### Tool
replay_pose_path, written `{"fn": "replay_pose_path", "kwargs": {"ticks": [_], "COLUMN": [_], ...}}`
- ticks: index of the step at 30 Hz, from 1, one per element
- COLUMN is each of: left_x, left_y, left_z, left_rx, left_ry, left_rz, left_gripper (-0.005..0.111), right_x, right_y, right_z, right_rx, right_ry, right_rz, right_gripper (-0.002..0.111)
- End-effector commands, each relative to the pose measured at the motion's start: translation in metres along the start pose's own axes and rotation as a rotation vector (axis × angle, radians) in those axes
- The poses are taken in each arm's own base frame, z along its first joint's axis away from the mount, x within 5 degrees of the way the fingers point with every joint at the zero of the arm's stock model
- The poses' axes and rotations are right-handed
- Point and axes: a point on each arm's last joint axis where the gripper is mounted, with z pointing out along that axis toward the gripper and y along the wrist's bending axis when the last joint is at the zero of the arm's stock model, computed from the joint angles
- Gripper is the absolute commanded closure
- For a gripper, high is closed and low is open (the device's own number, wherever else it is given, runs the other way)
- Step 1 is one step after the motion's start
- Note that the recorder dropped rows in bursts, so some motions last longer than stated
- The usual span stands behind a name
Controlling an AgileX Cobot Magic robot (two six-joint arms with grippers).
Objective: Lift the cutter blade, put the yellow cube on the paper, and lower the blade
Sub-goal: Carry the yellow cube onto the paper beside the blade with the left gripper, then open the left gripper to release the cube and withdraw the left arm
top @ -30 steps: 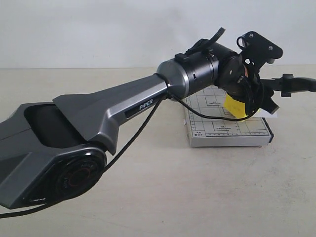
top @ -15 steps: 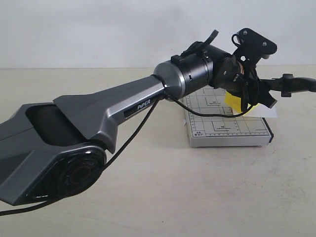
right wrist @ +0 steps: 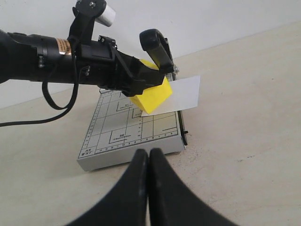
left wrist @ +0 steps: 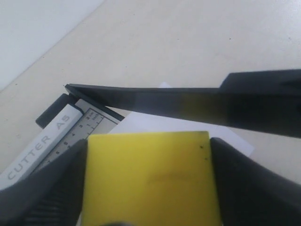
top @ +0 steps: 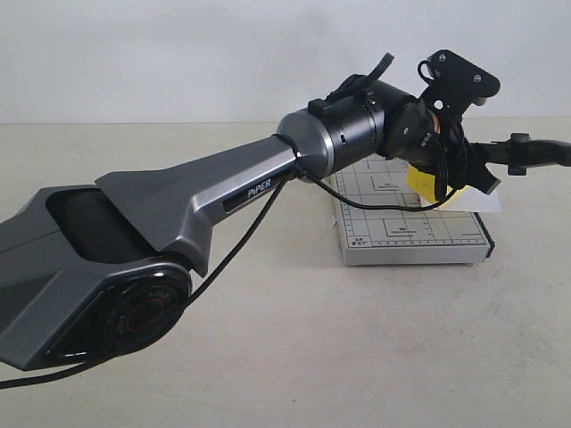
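Observation:
My left gripper [left wrist: 149, 186] is shut on the yellow cube [left wrist: 150, 179], one black finger against each side. In the exterior view the cube [top: 421, 185] hangs tilted over the grey gridded trimmer [top: 410, 234], with the left gripper [top: 446, 174] round it. The cutter blade [right wrist: 159, 47] stands raised, its handle up beside the cube [right wrist: 153, 94]. The white paper [right wrist: 184, 92] lies on the trimmer base [right wrist: 127, 136] and sticks out past its blade side. I cannot tell whether the cube touches the paper. My right gripper [right wrist: 148, 157] is shut on nothing, short of the trimmer's front edge.
The left arm's grey body [top: 196, 205] and a loose black cable [top: 241, 254] fill the left of the exterior view. The trimmer rests on a beige tabletop [top: 375, 348]. A white wall [top: 178, 53] stands behind.
The left wrist has lifted and shifted slightly left with the cube over the first half second, then held still. Blade, paper and trimmer have not moved.

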Motion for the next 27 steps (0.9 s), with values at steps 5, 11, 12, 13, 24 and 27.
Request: {"fn": "replay_pose_path", "kwargs": {"ticks": [5,11,12,13,24,27], "left_x": [-0.005,-0.005,-0.005,-0.005,-0.02,-0.03], "left_y": [-0.001,-0.001,-0.001,-0.001,0.002,0.004], "left_z": [-0.002,-0.002,-0.002,-0.002,-0.015,-0.026], "left_rx": [0.001,-0.001,-0.002,-0.003,-0.008,-0.009], "left_ry": [-0.03,-0.03,-0.03,-0.03,-0.061,-0.066], "left_rz": [-0.008,-0.004,-0.003,0.0,0.0,-0.001], "left_gripper": [0.041,0.034,0.034,0.034,0.034,0.039], "right_x": [0.0,0.0,0.0,0.0,0.0,0.0], "right_y": [0.0,0.0,0.0,0.0,0.0,0.0], "right_z": [0.0,0.0,0.0,0.0,0.0,0.0], "right_rx": [-0.001,-0.001,-0.001,-0.001,-0.001,-0.001], "right_ry": [0.004,0.004,0.004,0.004,0.004,0.002], "right_rz": [0.001,0.001,0.001,0.001,0.001,0.001], "right_gripper": [0.108,0.108,0.108,0.108,0.108,0.108]}}
